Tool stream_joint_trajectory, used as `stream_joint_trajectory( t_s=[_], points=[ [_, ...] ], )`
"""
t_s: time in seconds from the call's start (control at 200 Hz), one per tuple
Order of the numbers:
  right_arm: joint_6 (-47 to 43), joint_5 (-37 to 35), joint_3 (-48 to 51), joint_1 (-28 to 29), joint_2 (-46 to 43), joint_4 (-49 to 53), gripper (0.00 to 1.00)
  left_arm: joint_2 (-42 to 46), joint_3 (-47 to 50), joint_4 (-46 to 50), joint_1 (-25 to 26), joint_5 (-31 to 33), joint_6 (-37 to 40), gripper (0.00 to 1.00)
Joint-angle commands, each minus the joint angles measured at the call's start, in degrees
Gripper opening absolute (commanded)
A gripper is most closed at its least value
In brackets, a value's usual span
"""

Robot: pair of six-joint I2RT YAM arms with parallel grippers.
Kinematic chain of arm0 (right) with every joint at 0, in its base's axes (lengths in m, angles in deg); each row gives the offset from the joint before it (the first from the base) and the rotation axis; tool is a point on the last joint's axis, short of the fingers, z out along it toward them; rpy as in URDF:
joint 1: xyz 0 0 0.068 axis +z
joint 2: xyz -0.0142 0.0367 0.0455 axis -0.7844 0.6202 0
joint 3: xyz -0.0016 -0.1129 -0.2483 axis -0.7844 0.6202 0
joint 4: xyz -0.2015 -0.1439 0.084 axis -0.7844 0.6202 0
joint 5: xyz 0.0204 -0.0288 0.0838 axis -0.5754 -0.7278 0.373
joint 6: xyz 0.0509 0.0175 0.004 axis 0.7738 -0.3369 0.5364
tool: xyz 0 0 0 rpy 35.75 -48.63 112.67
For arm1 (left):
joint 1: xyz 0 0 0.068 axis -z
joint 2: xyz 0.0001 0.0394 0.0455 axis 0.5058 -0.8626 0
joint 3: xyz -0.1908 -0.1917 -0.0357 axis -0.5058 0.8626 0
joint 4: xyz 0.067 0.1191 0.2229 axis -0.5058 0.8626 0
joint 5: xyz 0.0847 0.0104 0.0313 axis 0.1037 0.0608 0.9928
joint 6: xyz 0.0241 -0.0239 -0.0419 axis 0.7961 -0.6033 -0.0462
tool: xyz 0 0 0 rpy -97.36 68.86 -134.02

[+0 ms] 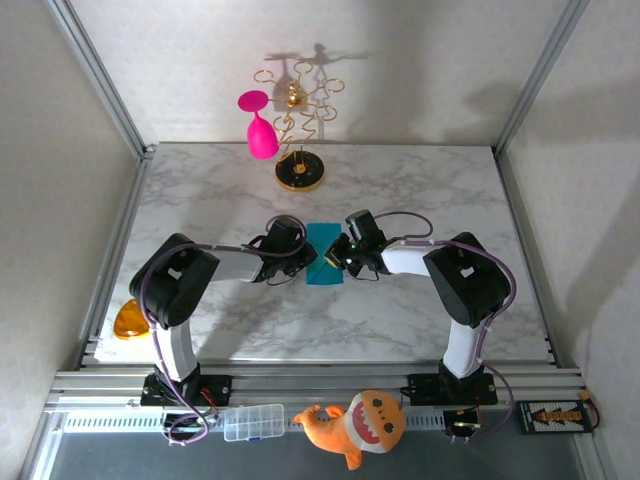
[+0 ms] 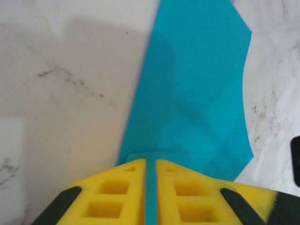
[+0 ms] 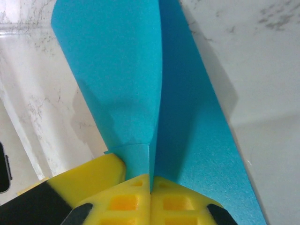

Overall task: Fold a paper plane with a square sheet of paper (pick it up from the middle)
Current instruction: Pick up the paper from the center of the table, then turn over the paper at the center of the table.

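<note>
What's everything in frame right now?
sheet of paper: 1, turquoise, partly folded, table centre
goblet: 1, pink, inverted at the stand
stand: 1, gold, table's far side
plush toy: 1, orange, near rail
compartment box: 1, clear, near rail, left of toy
rounded object: 1, amber, table's left edge
small board: 1, black-yellow, near rail, right end
table: 1, white marble
left gripper: 1, yellow pads, slightly open at the sheet
right gripper: 1, yellow pads, shut on the sheet

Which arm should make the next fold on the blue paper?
Right, probably. The right gripper is shut on the paper right at a crease, with one flap raised. The left gripper is slightly open at the flatter side's edge, better for anchoring.
</note>
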Motion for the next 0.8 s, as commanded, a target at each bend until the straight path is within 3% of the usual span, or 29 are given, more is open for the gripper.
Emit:
stream_joint_trajectory(
  t_s=[0.0,0.11,0.215,0.34,0.501,0.651,0.796],
  points=[
    [-3.0,-2.2,0.6,0.4,-2.1,-0.6,0.01,5.2,0.0,2.0,-2.9,-1.2,2.3,0.18],
    [-6.5,-2.2,0.8,-0.1,-5.1,-2.3,0.00,9.6,1.1,1.9,-5.9,-3.2,4.4,0.24],
    [-9.8,-0.5,1.4,-1.3,-8.4,-5.3,0.00,13.7,3.8,-1.7,-8.7,-8.3,4.8,0.37],
    [-12.0,3.4,2.3,-2.9,-11.5,-9.6,0.00,17.4,7.6,-9.7,-9.9,-14.5,4.2,0.65],
    [-12.5,9.6,2.8,-4.9,-14.4,-15.3,0.00,19.1,12.1,-21.1,-9.7,-20.5,-0.2,0.88],
    [-11.3,13.7,3.0,-5.8,-15.3,-18.9,0.00,17.2,15.8,-36.6,-9.0,-25.3,-8.3,0.98],
    [-8.5,17.0,3.3,-6.2,-14.9,-21.8,0.00,13.7,16.0,-47.6,-7.7,-27.6,-14.3,0.98]
  ],
)
